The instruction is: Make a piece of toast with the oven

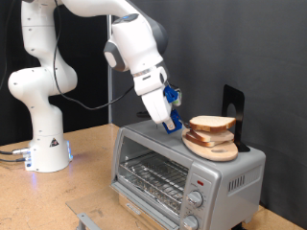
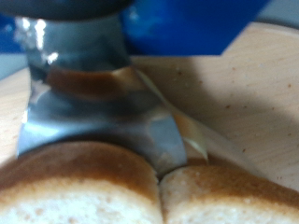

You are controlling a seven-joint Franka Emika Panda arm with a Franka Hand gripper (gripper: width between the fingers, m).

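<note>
Nearest, the oven [image 1: 182,172] stands with its door open, wire rack bare. On its roof the stack of toast [image 1: 212,124] rests on a round wooden board [image 1: 213,146]. The gripper [image 1: 177,123] sits just beside it (fingers closed on a metal utensil that reaches the bread). Pickup is in hand; lifting calls for a firm pinch.

Light-wood tabletop [image 1: 91,182] carries everything. Oven [image 1: 187,172] sits directly on it, twd exterior view's bottom right, glass door open at front w/ knobs on its right panel. Robot base [image 1: 46,149] stands on tabletop at exterior view's left, well apart from oven, w/ cables beside it at the edge. Oven door's grey handle lies near exterior view's bottom edge.
</note>
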